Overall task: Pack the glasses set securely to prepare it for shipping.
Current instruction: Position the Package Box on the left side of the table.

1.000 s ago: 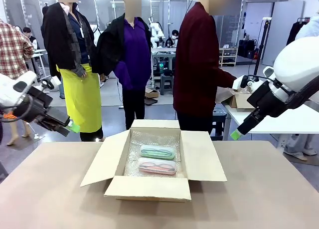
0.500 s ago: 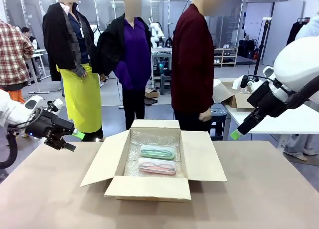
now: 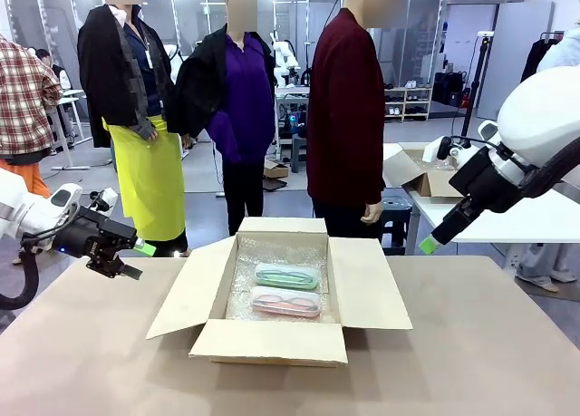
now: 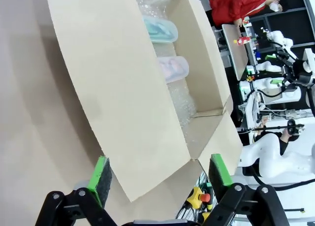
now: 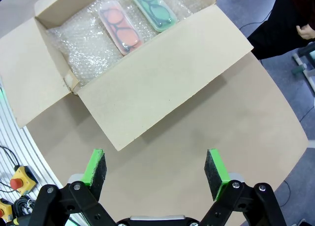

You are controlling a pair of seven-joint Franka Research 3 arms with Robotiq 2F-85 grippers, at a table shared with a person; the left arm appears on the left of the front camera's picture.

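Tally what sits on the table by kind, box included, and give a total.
Mint green oblong glasses case: 1
Translucent pink oblong glasses case: 1
Clear bubble wrap sheet: 1
Open brown cardboard box: 1
Total: 4

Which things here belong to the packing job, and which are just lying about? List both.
Job: mint case, pink case, bubble wrap under them, open box holding them.
Lying about: second box, on the side table.
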